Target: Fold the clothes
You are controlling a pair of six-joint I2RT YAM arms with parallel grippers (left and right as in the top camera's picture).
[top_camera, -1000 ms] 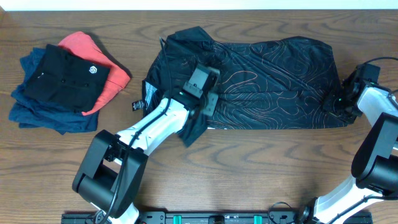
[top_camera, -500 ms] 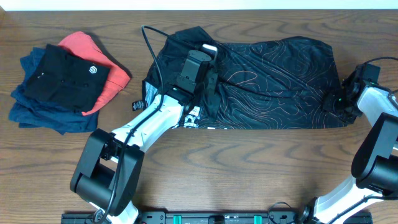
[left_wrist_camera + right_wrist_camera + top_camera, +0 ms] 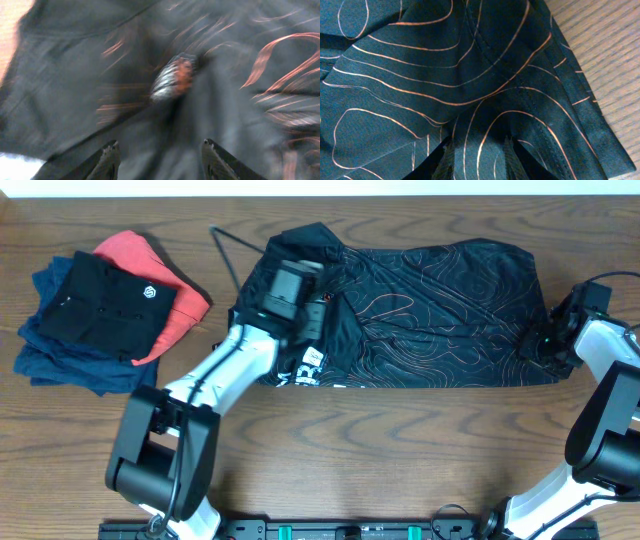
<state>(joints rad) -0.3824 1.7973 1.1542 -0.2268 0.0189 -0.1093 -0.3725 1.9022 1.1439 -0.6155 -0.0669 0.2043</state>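
blurred black shirt (image 3: 75,75), red-white logo (image 3: 172,80), pincer (image 3: 160,146) parted, empty

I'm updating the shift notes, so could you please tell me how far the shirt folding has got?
Done: the thin black jersey shirt with orange contour lines lies as a wide, wrinkled band. In hand: nothing; the right gripper rests part open on its right edge; the left gripper hangs open over its left part. Left: folding it crosswise into a compact pile like the folded garments stacked at the left.
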